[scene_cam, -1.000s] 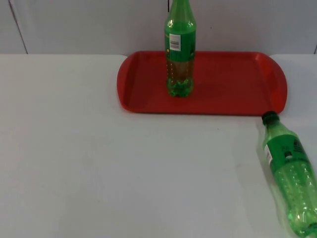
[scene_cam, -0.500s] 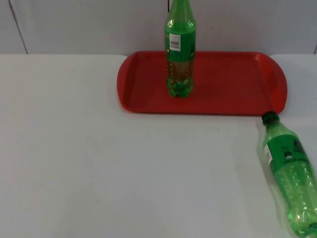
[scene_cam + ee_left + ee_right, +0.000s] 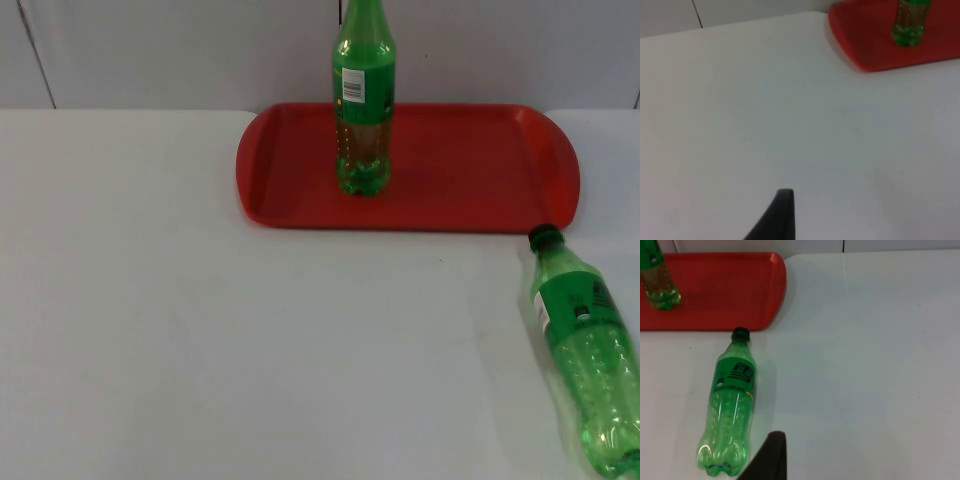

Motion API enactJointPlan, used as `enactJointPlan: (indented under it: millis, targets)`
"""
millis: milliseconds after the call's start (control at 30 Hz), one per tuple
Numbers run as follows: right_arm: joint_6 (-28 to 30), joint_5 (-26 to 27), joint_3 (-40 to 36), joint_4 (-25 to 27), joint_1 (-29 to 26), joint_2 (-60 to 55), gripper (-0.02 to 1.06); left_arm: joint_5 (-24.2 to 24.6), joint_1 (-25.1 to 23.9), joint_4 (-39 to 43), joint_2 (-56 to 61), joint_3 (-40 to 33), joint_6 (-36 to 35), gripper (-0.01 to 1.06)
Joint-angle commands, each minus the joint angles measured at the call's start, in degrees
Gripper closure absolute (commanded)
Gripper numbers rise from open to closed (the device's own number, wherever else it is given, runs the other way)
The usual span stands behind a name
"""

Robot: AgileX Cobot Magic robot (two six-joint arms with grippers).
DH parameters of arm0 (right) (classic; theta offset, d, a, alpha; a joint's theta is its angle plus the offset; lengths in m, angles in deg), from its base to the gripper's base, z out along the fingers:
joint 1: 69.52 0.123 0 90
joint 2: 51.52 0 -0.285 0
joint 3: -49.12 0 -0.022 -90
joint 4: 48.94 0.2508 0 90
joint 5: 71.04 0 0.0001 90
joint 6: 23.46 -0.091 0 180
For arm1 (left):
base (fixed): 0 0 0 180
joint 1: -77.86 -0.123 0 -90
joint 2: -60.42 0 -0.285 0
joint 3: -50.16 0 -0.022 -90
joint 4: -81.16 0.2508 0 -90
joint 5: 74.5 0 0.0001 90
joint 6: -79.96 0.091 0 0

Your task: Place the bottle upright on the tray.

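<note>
A single black fingertip of the left gripper is seen, matte and smooth, tapering to a blunt, slightly squared tip. A like black fingertip of the right gripper is seen, equally plain and unmarked.

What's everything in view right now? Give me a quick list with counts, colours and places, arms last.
Tray: one, red, at the far side of the table against the partition wall.
Upright bottle: one, green with a white label patch, standing on the tray's left part.
Lying bottle: one, green with a dark cap, on its side on the table near the tray's right corner, cap toward the tray, not touching it as far as I can tell.
Table: one, white.
Partition wall: grey, behind the table.
Left gripper: one black fingertip over bare table, waiting.
Right gripper: one black fingertip just beside the lying bottle's base.
</note>
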Motion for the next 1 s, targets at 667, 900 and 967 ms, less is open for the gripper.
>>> enactJointPlan:
  millis: [667, 900, 967]
  targets:
    - [-0.44, 0.67, 4.18, 1.60, -0.07, -7.20, 0.00, 0.10, -0.06, 0.05, 0.24, -0.31, -0.39, 0.00]
    - [-0.44, 0.67, 8.43, 1.60, -0.07, -17.43, 0.00, 0.10, -0.06, 0.05, 0.24, -0.31, -0.39, 0.00]
    - [-0.28, 0.67, 10.33, 1.60, -0.07, -22.42, 0.00, 0.10, -0.06, 0.05, 0.24, -0.31, -0.39, 0.00]
